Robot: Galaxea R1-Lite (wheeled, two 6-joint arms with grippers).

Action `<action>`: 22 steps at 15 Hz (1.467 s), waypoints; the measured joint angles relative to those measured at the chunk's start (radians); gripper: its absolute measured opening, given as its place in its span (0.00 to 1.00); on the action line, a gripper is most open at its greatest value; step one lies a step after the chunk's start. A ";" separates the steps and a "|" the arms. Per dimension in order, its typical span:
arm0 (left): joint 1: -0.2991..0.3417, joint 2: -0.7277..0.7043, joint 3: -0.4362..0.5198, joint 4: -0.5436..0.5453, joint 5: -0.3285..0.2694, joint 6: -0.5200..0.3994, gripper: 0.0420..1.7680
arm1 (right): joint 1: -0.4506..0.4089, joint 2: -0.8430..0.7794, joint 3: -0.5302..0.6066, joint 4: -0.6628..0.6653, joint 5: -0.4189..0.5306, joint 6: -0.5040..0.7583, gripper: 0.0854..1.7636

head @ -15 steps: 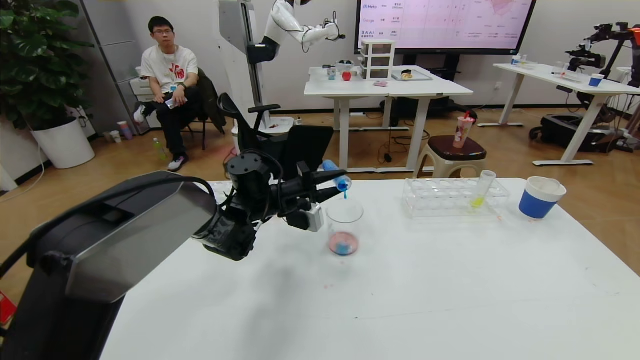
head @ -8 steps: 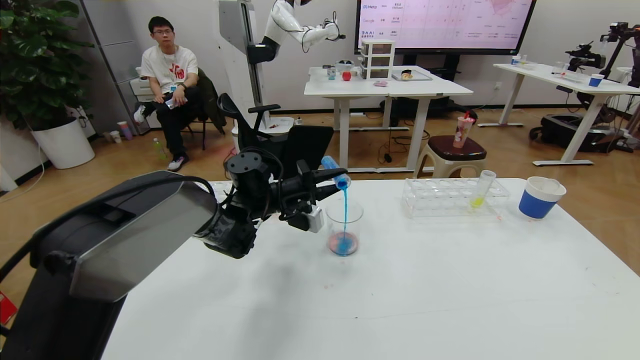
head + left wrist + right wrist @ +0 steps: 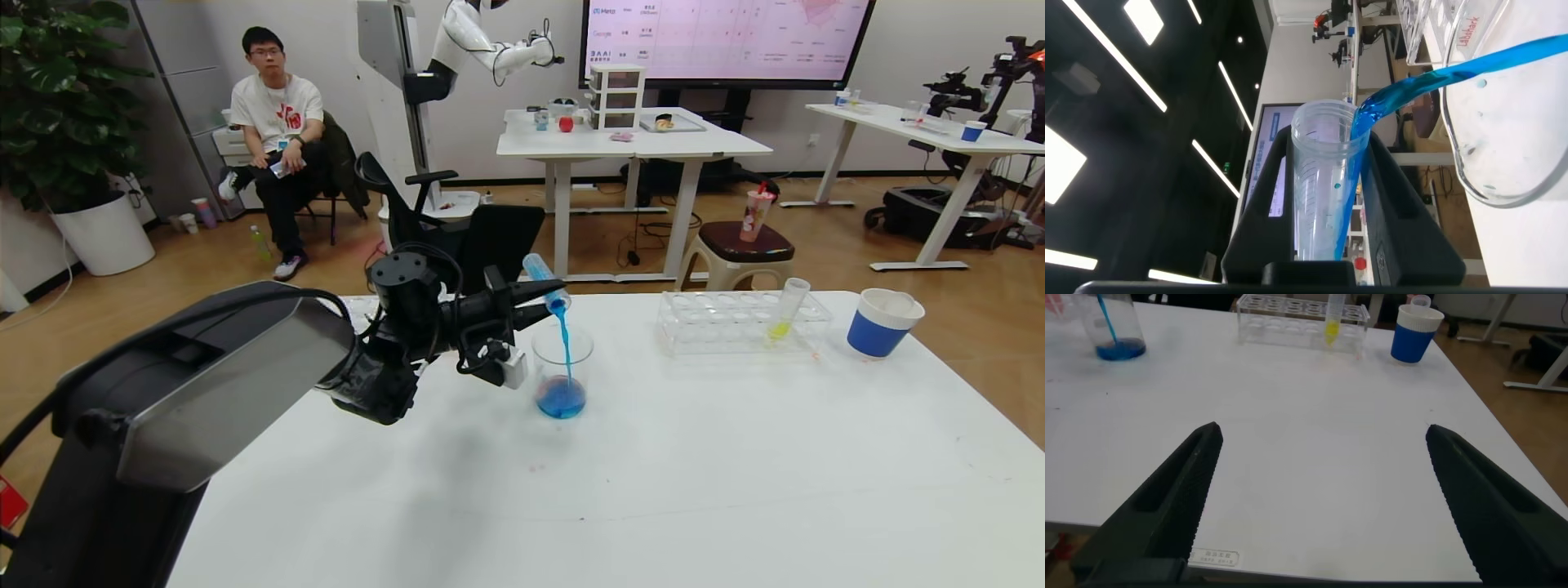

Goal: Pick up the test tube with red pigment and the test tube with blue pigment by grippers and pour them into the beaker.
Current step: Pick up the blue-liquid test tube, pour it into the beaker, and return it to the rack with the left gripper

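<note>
My left gripper is shut on the test tube with blue pigment and holds it tipped, mouth down, over the beaker. A blue stream falls from the tube's mouth into the beaker, where blue liquid pools at the bottom. In the left wrist view the tube sits between the two black fingers, and the stream runs to the beaker's rim. The test tube with red pigment is out of view. My right gripper is open and empty above the table's near right part; the head view does not show it.
A clear tube rack at the table's far right holds one tube with yellow-green liquid. A blue-and-white paper cup stands to its right. The white table ends in a far edge just behind the beaker.
The left gripper has tipped the blue tube further; drips became a steady stream. The beaker's liquid has turned from pinkish with a blue patch to mostly blue, and the tube is emptier.
</note>
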 joint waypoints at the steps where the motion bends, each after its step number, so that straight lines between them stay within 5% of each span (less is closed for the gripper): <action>1: 0.001 0.001 0.000 -0.001 0.000 0.018 0.27 | 0.000 0.000 0.000 0.000 0.000 0.000 0.98; 12: 0.009 0.002 0.003 -0.006 -0.010 0.048 0.27 | 0.000 0.000 0.000 0.000 0.000 -0.001 0.98; 14: 0.014 0.000 0.001 -0.008 -0.010 -0.014 0.27 | 0.000 0.000 0.000 0.000 0.000 0.000 0.98; 16: 0.011 -0.005 -0.014 -0.040 0.024 -0.181 0.27 | 0.000 0.000 0.000 0.000 0.000 0.000 0.98; 18: -0.008 -0.013 -0.032 -0.141 0.170 -0.445 0.27 | 0.000 0.000 0.000 0.000 0.000 0.000 0.98; 22: -0.076 -0.068 -0.044 -0.199 0.736 -0.842 0.27 | 0.000 0.000 0.000 0.000 0.000 0.000 0.98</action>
